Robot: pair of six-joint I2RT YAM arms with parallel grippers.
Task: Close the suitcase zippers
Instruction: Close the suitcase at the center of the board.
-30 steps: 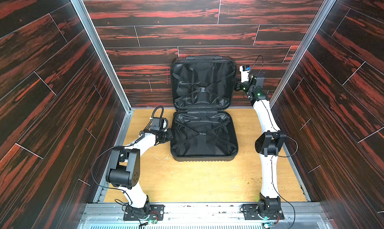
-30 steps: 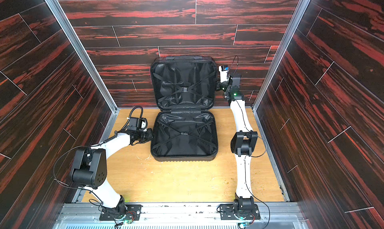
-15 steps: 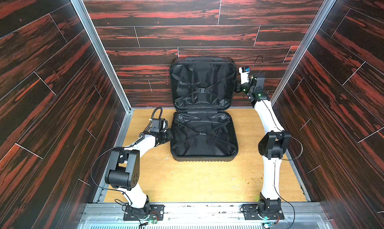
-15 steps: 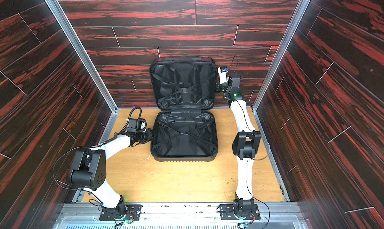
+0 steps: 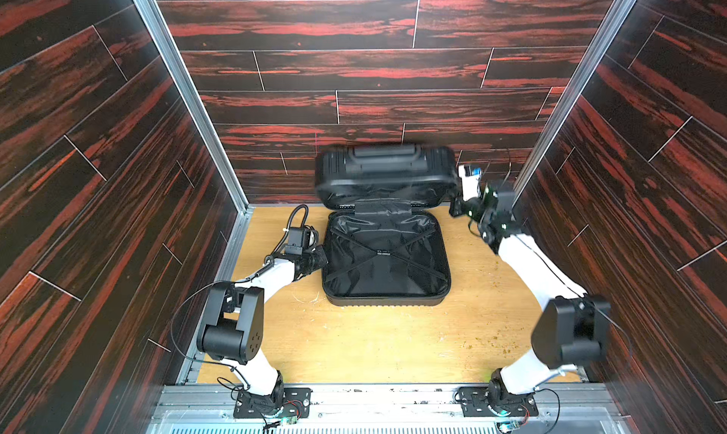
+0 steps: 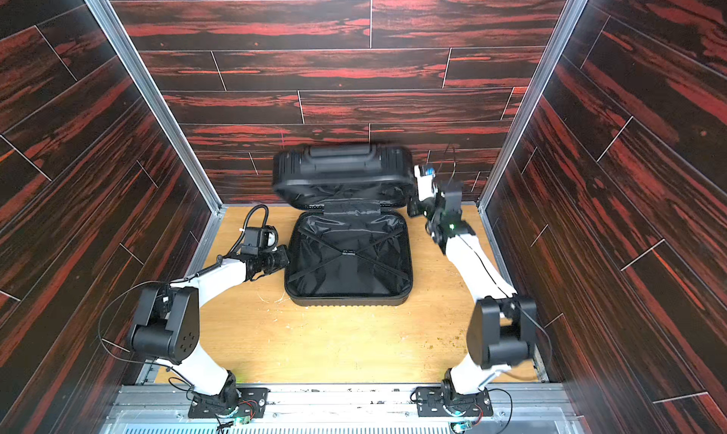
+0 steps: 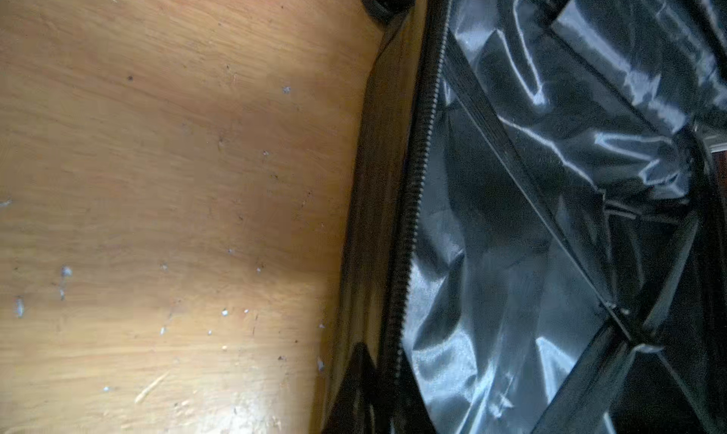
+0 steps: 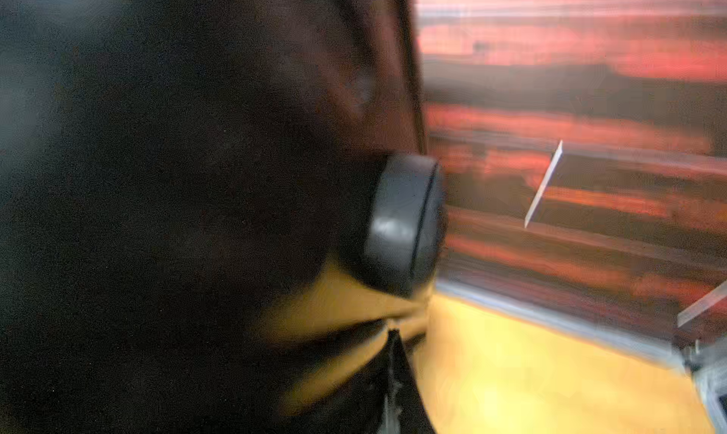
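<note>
The black suitcase lies open on the wooden table. Its lower shell (image 5: 385, 255) (image 6: 348, 255) shows black lining with crossed straps. The ribbed lid (image 5: 385, 172) (image 6: 342, 172) is blurred and tilts forward over it, handle side up. My right gripper (image 5: 454, 207) (image 6: 411, 207) (image 8: 393, 357) is shut beside the lid's right edge, close to a black wheel (image 8: 405, 223). My left gripper (image 5: 320, 259) (image 6: 284, 257) (image 7: 373, 377) is shut with its tips against the lower shell's left rim, right by the open zipper track (image 7: 417, 184). No zipper pull shows.
Dark red wood-panelled walls (image 5: 118, 176) stand close on the left, back and right, with metal corner posts (image 5: 189, 97). The table (image 5: 373, 341) carries scattered crumbs at the right (image 5: 480, 337). Both arm bases sit on the front metal rail (image 5: 373, 400).
The lid has swung forward from upright against the back wall and now tilts over the lower shell. My right arm has come down and forward with it. The left arm has stayed still.
</note>
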